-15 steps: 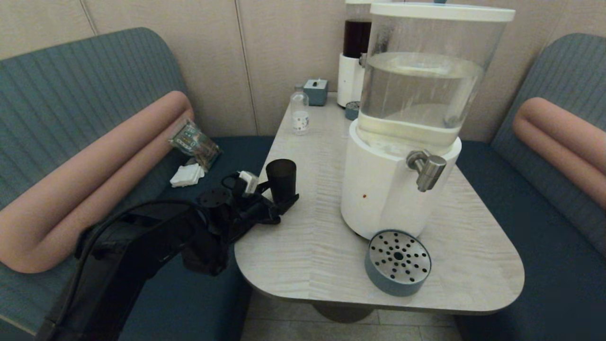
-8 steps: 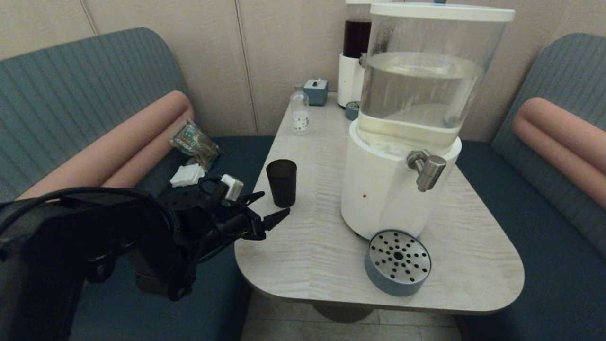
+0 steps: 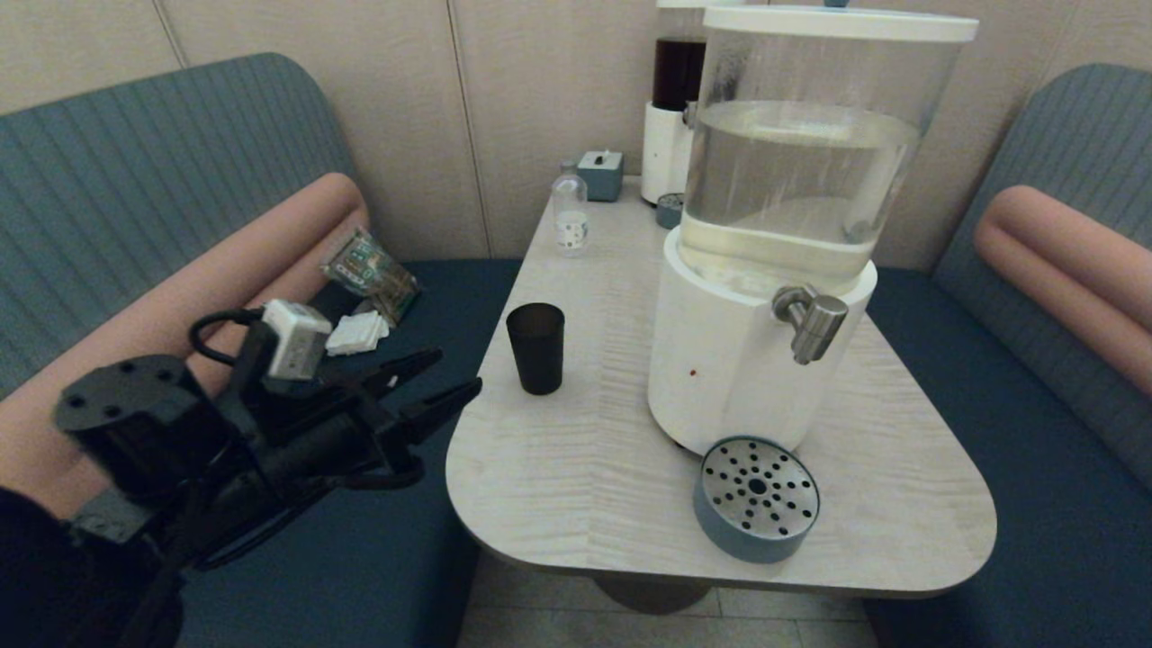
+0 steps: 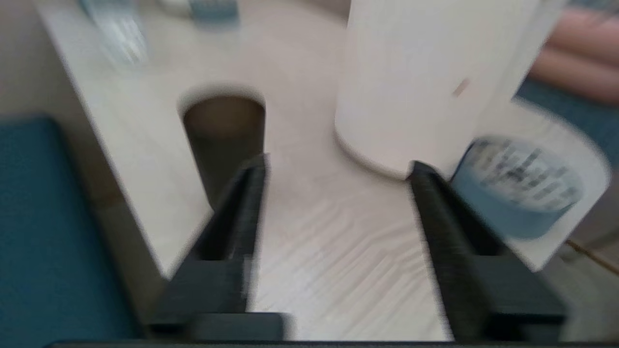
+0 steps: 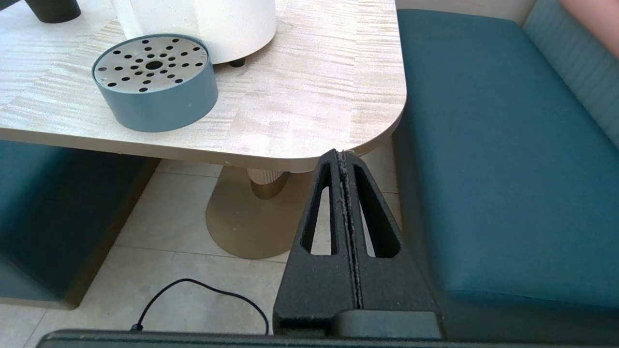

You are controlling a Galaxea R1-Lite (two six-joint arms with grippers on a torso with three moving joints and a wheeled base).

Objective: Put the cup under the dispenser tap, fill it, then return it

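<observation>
Cup (image 3: 535, 347) stands upright and alone on the left part of the pale wood-grain table (image 3: 594, 504), well apart from the dispenser tap (image 3: 813, 322) and off to the left of the white dispenser base (image 3: 720, 360). A second ago the left gripper (image 3: 445, 378) had its fingers round the tumbler; half a second ago it had let go and sat just beside it; now it has drawn back past the table's left edge, over the dark blue bench seat, with its fingers spread apart and nothing between them. The left wrist view agrees: the cup (image 4: 225, 140) shows beyond one fingertip, clear of both.

So the cup has been released and the arm is retreating. Judged from that, this looks like the return step finishing, not a fresh approach. Whether the cup holds water cannot be told through its dark wall.

The round blue drip tray (image 3: 756, 499) with its perforated steel top sits on the table in front of the dispenser, below the tap and unoccupied. The right gripper (image 5: 344, 157) is parked low beside the table's right corner, fingers pressed together and empty.
</observation>
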